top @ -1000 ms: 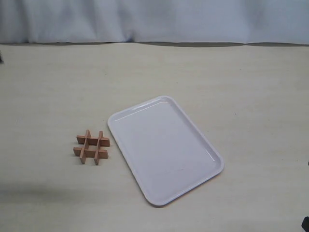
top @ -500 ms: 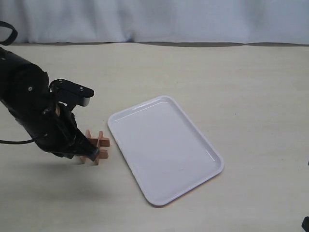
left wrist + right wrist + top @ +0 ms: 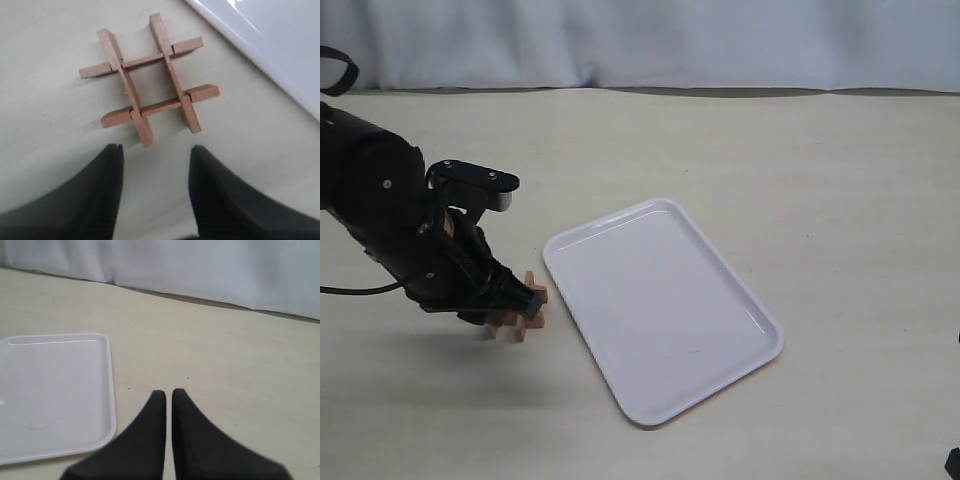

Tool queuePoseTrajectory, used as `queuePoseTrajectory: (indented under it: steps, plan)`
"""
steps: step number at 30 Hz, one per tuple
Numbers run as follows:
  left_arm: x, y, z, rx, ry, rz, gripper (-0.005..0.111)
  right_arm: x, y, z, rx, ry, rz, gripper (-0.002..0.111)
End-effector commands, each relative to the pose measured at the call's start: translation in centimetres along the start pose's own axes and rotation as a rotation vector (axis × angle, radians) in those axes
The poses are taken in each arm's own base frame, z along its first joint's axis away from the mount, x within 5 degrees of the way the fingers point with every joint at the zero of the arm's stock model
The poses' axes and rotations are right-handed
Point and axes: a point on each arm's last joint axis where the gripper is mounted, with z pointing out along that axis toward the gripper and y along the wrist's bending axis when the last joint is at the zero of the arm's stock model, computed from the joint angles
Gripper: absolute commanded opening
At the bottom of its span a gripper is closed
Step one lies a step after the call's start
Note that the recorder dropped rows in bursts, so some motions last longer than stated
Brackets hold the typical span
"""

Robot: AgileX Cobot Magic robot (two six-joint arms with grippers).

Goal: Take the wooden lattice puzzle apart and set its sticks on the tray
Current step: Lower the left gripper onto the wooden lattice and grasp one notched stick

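Note:
The wooden lattice puzzle lies whole on the table, its four reddish-brown sticks crossed in a hash shape. In the exterior view my black left arm covers most of the puzzle, and only its right ends show. My left gripper is open, with both fingers just short of the puzzle's near stick ends and nothing between them. The white tray sits just right of the puzzle, and one edge of the tray shows in the left wrist view. My right gripper is shut on nothing, hovering over bare table beside the tray.
A pale cloth backdrop runs along the table's far edge. The tan tabletop stretches behind and to the right of the tray. A dark bit of the right arm shows at the exterior view's bottom right corner.
My left arm has come in from the left and settled over the puzzle, edging a little right in the last half second. The puzzle and tray have not moved.

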Motion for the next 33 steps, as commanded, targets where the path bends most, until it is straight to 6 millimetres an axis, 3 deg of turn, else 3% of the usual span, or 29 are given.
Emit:
queuePoseTrajectory:
  steps: [1, 14, 33]
  plan:
    - [0.7, 0.1, 0.9, -0.001, -0.036, -0.041, 0.043, 0.1, 0.0, 0.0, -0.002, 0.0, -0.004, 0.004]
    - [2.4, 0.5, 2.6, 0.006, -0.119, -0.063, 0.043, 0.1, 0.0, 0.0, -0.002, 0.0, -0.004, 0.004]
    - [2.2, 0.6, 3.9, 0.009, -0.129, -0.075, 0.043, 0.1, 0.0, 0.0, -0.002, 0.0, -0.006, 0.004]
